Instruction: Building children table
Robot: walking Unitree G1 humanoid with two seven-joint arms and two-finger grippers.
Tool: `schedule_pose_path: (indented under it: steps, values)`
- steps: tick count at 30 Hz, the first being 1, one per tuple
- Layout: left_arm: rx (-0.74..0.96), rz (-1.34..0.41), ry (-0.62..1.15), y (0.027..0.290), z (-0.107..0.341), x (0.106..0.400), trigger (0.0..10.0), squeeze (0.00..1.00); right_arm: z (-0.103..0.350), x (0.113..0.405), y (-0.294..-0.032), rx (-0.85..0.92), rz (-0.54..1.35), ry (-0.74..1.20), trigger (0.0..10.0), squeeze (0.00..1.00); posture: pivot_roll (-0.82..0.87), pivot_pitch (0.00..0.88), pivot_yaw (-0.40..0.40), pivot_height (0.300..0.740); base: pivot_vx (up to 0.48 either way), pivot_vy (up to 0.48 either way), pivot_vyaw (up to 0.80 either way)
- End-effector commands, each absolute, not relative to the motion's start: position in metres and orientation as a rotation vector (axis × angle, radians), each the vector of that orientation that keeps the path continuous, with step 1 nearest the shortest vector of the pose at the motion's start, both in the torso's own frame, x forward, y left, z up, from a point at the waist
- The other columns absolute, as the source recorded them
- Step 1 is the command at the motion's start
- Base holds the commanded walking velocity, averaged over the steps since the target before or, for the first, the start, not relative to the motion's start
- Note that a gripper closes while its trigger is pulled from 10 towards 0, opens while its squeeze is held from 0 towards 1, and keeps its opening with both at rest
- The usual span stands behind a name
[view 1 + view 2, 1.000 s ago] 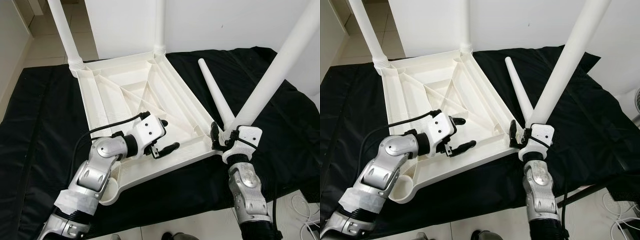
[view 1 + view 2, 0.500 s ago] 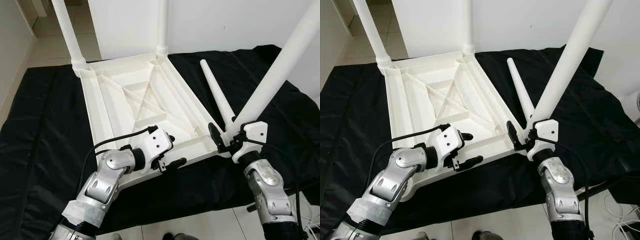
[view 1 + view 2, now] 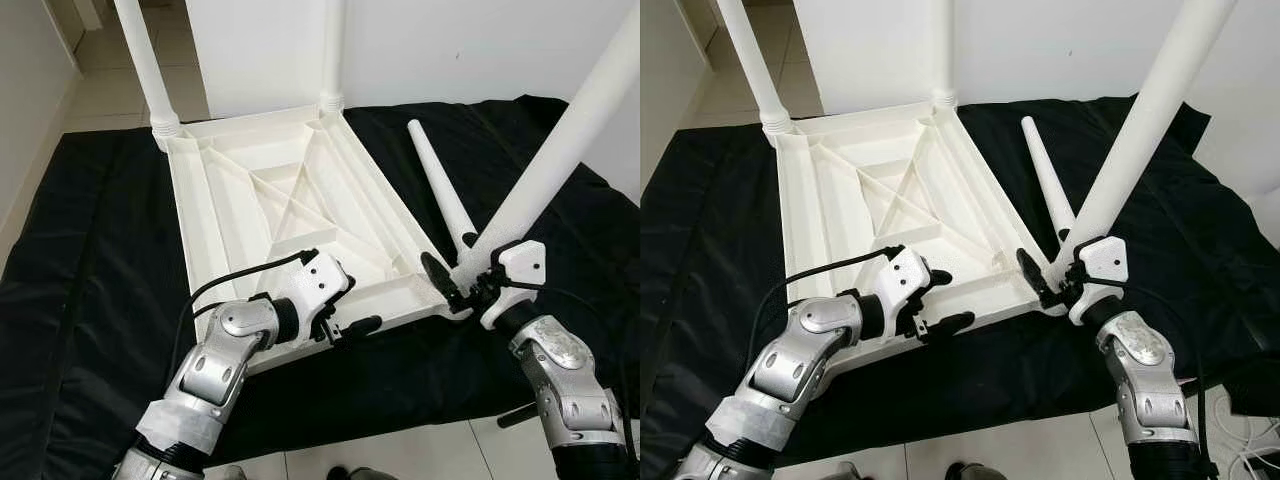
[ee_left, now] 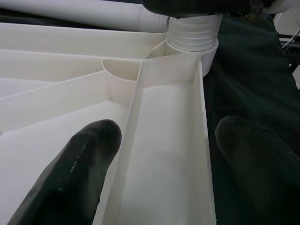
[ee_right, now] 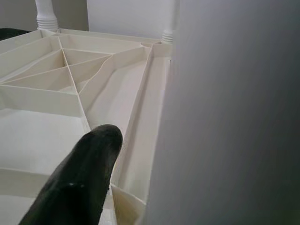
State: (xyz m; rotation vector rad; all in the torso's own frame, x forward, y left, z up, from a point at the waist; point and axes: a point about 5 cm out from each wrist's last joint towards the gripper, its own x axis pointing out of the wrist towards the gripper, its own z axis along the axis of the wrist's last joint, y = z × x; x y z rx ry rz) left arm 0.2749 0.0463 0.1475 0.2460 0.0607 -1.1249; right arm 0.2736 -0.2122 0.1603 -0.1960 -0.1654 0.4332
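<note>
- Right gripper [image 3: 462, 283] pinching tilted table leg [image 3: 560, 150] at corner socket; lean risks cross-threading.
- Left gripper [image 3: 345, 305] spread astride tabletop rim [image 4: 202, 122]; tabletop [image 3: 270, 190] may slide.

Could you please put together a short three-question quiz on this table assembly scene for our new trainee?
1. True or false: the tabletop lies upside down on the black cloth.
2. How many legs stand in far corner sockets?
3. What does the right claw grip? A) loose leg B) leg at the near right corner C) cable

Key: 1 true. 2 two. 3 B. The left claw straddles the tabletop's near rim, open.
</note>
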Motion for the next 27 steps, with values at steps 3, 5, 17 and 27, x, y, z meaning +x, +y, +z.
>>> schedule_pose_path:
  steps: [3, 5, 17, 27]
  values:
    - [0.237, -1.025, 0.023, 0.051, 0.161, 0.282, 10.0, 0.0, 0.158, 0.271, -0.217, -0.202, 0.434, -0.143, 0.0, 0.0, -0.05, 0.074, 0.002, 0.74, 0.0, 0.0, 0.0]
    - [0.24, -1.02, 0.02, 0.052, 0.162, 0.283, 10.0, 0.0, 0.157, 0.271, -0.218, -0.203, 0.43, -0.139, 0.0, 0.0, -0.04, 0.074, 0.002, 0.74, 0.0, 0.0, 0.0]
    - [0.265, -0.993, -0.003, 0.059, 0.171, 0.292, 10.0, 0.0, 0.153, 0.27, -0.219, -0.197, 0.363, -0.121, 10.0, 0.0, -0.05, 0.077, 0.005, 0.74, 0.0, 0.0, 0.0]
    - [0.274, -0.982, -0.018, 0.062, 0.176, 0.294, 10.0, 0.0, 0.136, 0.274, -0.204, -0.18, 0.112, -0.04, 10.0, 0.0, -0.04, 0.068, -0.001, 0.74, 0.0, 0.0, 0.0]
